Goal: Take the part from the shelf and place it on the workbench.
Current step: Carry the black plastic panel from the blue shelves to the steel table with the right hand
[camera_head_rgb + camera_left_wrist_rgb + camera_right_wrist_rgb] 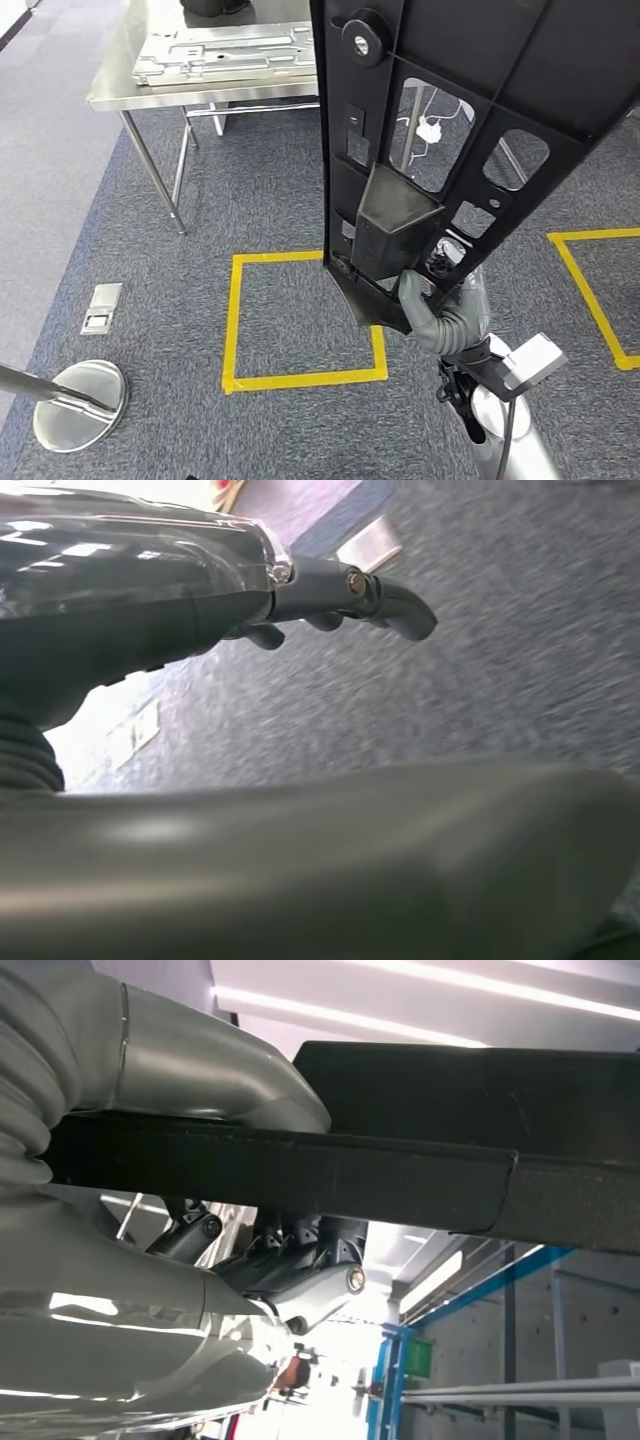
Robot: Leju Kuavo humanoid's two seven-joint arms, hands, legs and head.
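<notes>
My right hand [434,318] clamps the large black perforated plastic panel [453,130] by its lower edge, upright mid-frame for carrying; steel tabletop [113,95] upper left. Left hand [332,595] hangs empty, fingers apart.

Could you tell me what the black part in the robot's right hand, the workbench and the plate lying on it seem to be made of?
The black part looks like matte moulded plastic: dull surface, cut-outs and ribs. The right hand holds it by its lower edge. The workbench appears to be brushed stainless steel, with a reflective top and tubular legs. The plate looks like stamped bare sheet metal, silvery and embossed.
</notes>
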